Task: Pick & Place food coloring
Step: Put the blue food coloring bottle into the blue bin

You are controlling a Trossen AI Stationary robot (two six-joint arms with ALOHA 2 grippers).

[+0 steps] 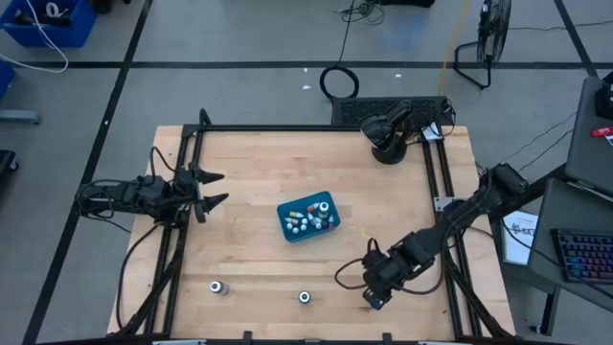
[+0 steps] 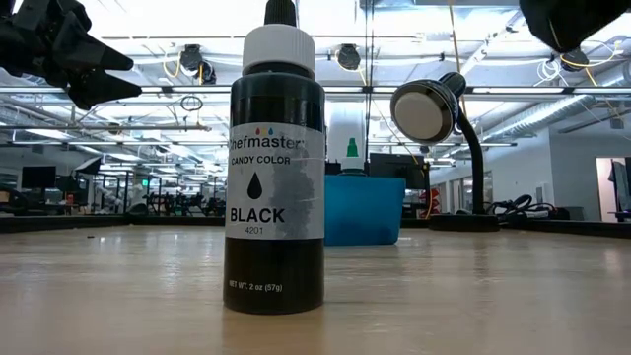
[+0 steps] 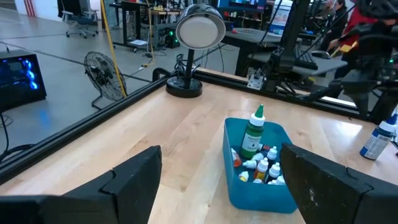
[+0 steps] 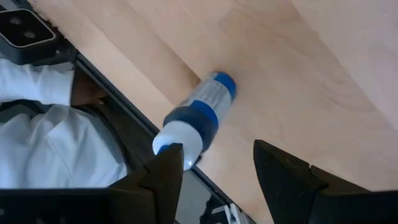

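Reaching down with my right gripper [image 4: 211, 171], fingers spread and empty, I hover over a blue-banded bottle [image 4: 198, 115] standing near the table's front edge. To grip well, I should centre its white cap between both fingers before closing. My left gripper [image 1: 209, 190] waits spread at the left edge. Only the low view shows the black bottle [image 2: 274, 168] label; the left wrist shows the teal tray [image 3: 264, 190] holding small bottles.

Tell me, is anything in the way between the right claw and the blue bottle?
Nothing visible is. The right gripper is open and points straight at the blue-and-white bottle, with only bare wooden table around it. The left gripper waits open at the table's left side.
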